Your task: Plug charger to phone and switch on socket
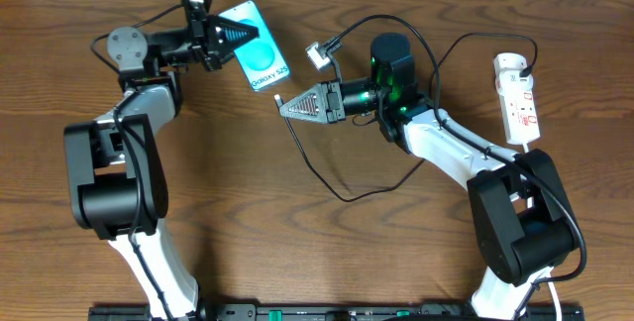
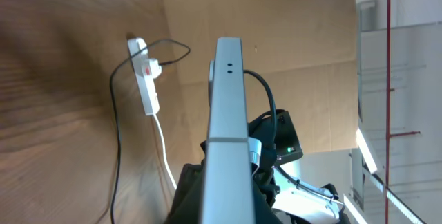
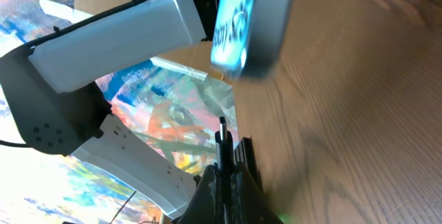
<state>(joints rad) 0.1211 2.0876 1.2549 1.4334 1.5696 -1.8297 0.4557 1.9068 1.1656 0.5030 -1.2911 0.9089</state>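
The phone [image 1: 257, 57], teal-and-white screen reading "Galaxy S25", is held off the table at the back left by my left gripper [image 1: 241, 35], which is shut on its upper edge. In the left wrist view the phone [image 2: 227, 127] shows edge-on between the jaws. My right gripper [image 1: 285, 105] is shut on the charger's black plug tip [image 3: 222, 135], which points toward the phone's lower end [image 3: 242, 23], a short gap away. The thin black cable [image 1: 327, 184] loops over the table. The white power strip [image 1: 517, 98] lies at the far right.
The thin black cable [image 1: 475, 39] runs to a plug in the power strip's far end. The strip and its white cord also show in the left wrist view [image 2: 146, 79]. Both arm bases stand near the table's front edge.
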